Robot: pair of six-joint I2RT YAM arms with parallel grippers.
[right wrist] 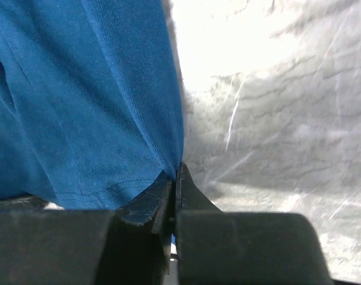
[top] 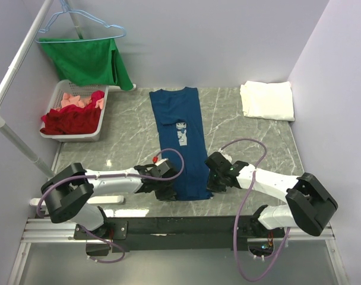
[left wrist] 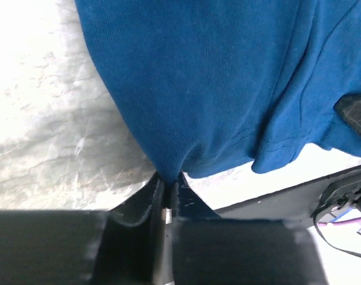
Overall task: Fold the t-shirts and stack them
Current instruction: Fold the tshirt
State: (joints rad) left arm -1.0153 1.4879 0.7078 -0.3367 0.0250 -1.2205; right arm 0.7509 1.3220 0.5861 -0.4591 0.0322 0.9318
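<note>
both jaws clamp hem of navy t-shirt (top: 176, 113), chest print (top: 181, 132) illegible.

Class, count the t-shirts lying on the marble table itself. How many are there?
2. The navy t-shirt lies lengthwise at the centre; the folded white t-shirt sits in the far right corner. More could lie hidden in the basket.
</note>
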